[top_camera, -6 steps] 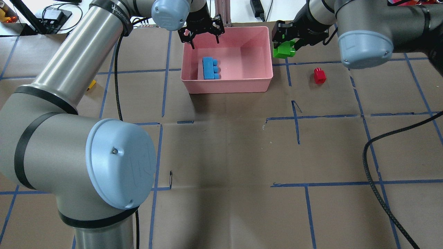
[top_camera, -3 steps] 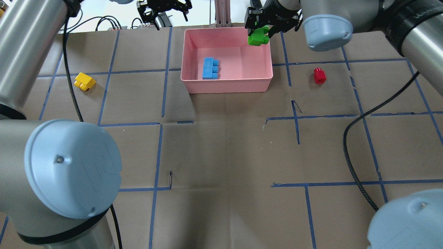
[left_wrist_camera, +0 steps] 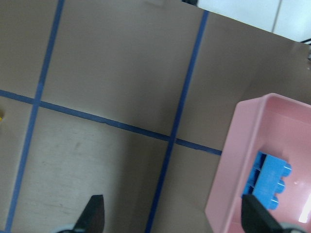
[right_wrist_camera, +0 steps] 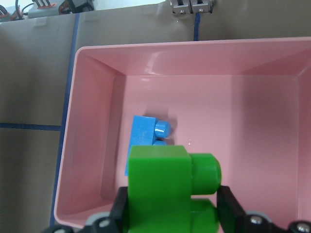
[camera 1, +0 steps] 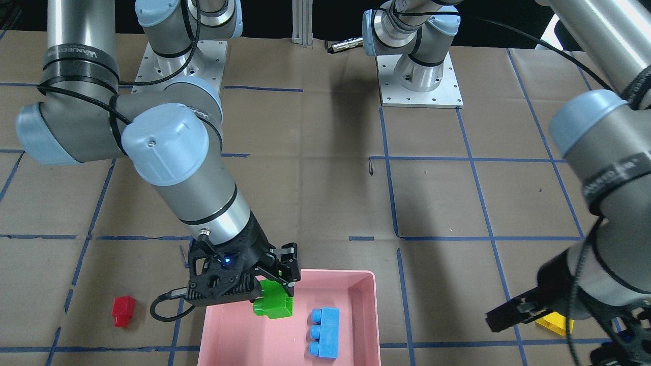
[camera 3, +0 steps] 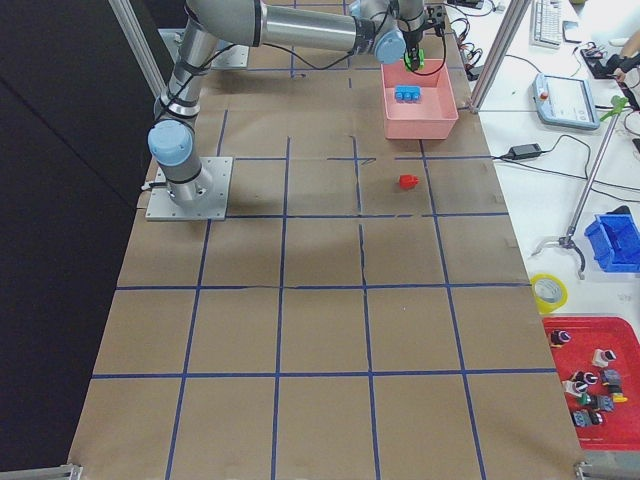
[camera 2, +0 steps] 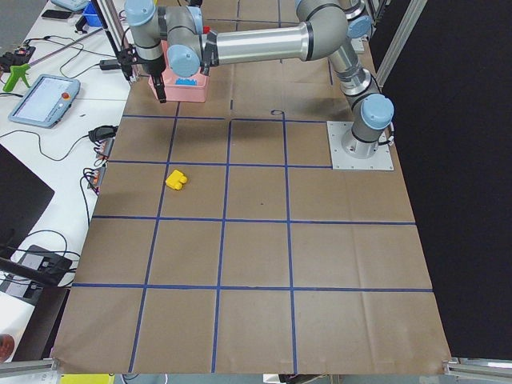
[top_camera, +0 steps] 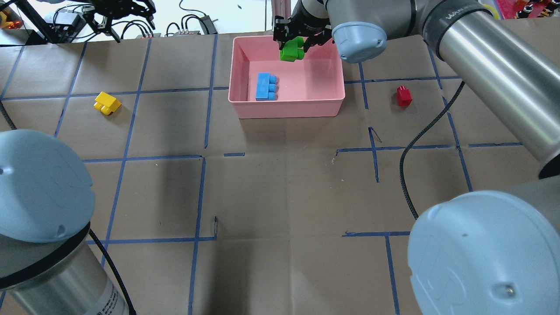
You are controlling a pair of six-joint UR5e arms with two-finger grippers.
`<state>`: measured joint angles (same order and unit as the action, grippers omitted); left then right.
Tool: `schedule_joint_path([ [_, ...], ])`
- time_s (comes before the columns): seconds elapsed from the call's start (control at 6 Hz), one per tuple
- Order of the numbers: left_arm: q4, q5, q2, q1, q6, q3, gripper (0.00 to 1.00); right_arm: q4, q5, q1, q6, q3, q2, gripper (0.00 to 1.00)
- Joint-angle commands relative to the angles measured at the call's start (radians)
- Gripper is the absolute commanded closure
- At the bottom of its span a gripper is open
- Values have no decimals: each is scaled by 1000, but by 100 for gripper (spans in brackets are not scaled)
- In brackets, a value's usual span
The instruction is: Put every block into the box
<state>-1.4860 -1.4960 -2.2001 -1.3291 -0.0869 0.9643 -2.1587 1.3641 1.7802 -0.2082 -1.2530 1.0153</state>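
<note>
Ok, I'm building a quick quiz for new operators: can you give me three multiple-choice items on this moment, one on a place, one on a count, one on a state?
1. Where is the blue block?
A. on the floor
B. inside the box
C. held by a gripper

2. How many blocks lie on the table outside the box?
A. three
B. one
C. two

3. What is the right gripper doing?
A. shut on the green block
B. open and empty
C. resting on the table

Answers:
1 B, it lies within the pink walls.
2 C, only the yellow block and the red block sit on the table.
3 A, its fingers clamp the green block above the box.
</note>
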Motion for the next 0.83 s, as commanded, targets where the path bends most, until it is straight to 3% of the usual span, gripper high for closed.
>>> schedule_joint_path([
  [0.0,13,0,-19,140,107,16,0,17,65,7,4,6,3,0],
  [0.33,19,-3,-21,154,86,17,0,28,69,-14,39,-11,23,0],
  [0.5,56,-3,-27,174,72,16,0,33,110,-60,141,-29,98,0],
  [0.67,68,-1,-41,189,-99,17,0,160,248,-120,192,-55,173,1],
])
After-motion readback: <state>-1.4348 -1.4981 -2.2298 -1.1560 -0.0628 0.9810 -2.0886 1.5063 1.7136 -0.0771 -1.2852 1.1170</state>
